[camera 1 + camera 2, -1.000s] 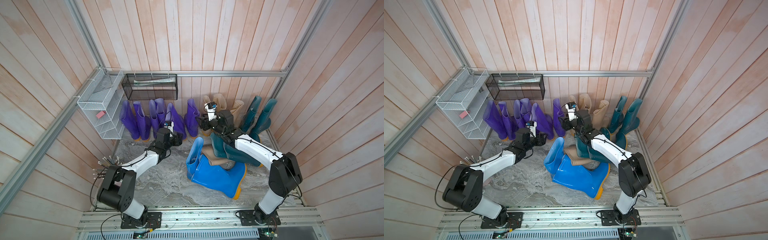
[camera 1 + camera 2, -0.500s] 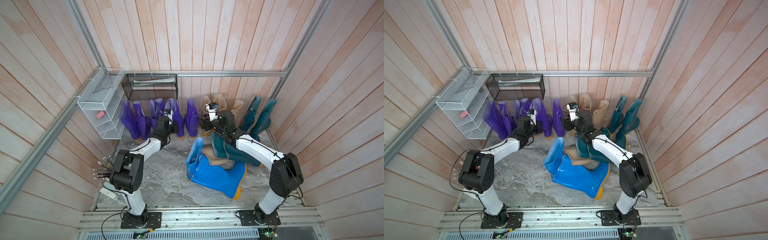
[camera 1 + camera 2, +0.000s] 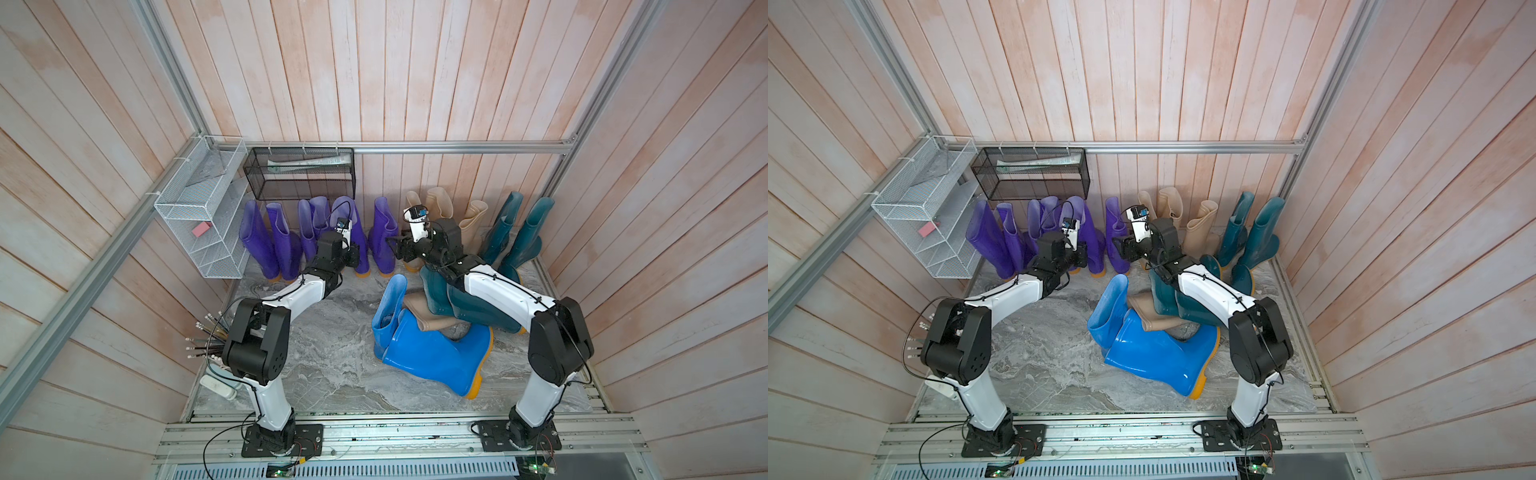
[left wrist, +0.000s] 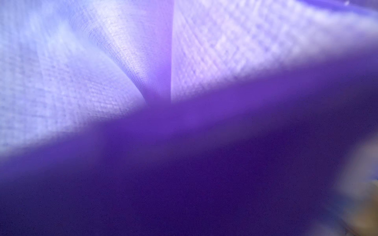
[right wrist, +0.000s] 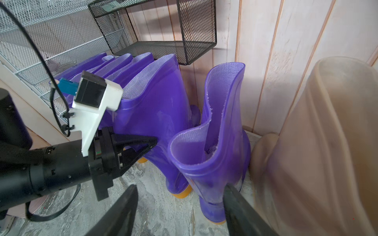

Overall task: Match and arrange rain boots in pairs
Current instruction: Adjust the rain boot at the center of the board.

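**Sorting of rain boots (image 3: 988,241) into pairs.** The tall shafts are of thin, glossy rubber. They are judged light, pliant at the rim and slick on the outer face. The open top edge of a shaft, or the narrow ankle, likely offers the surest hold, since a flat side may slip or buckle.

Purple boots (image 3: 270,245) stand in a row along the back wall, with beige boots (image 3: 440,203) and dark teal boots (image 3: 523,232) farther along it. Bright blue boots (image 3: 432,357), one beige and some teal lie heaped on the floor (image 3: 324,365). The soles are orange-yellow, and the linings show a pale woven mesh.

- **Left gripper (image 5: 150,144):** jaws closed, tip at the side of a purple shaft, no hold discernible.
- **Right gripper (image 5: 180,187):** jaws spread, empty, facing the end purple boot (image 5: 204,169).
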### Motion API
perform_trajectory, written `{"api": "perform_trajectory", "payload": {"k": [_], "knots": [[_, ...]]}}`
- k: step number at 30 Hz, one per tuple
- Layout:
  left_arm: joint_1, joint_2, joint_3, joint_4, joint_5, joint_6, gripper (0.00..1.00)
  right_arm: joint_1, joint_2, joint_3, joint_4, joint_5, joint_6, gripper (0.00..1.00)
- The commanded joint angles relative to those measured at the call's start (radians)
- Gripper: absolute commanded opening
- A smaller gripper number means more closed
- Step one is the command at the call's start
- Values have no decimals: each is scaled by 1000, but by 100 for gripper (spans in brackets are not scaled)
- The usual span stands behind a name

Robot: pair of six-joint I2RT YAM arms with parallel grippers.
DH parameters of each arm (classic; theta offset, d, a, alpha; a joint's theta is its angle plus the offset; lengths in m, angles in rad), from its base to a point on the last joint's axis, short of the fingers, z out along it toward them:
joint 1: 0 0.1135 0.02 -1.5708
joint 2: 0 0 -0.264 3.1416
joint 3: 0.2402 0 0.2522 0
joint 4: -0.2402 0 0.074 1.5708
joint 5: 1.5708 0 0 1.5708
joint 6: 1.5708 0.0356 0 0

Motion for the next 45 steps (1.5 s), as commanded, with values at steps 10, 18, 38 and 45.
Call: {"api": "perform_trajectory", "payload": {"k": [10, 18, 38, 45], "knots": [[-42, -42, -108, 168, -157, 44, 0, 4, 190, 211, -62, -6, 8, 0], [-42, -52, -116, 208, -207, 91, 0, 26, 44, -6, 94, 7, 101, 0], [-43, 12, 2, 128, -94, 4, 14, -23, 183, 121, 124, -43, 163, 0], [-43, -125, -63, 87, -8, -79, 47, -19, 206, 135, 155, -44, 196, 0]]}}
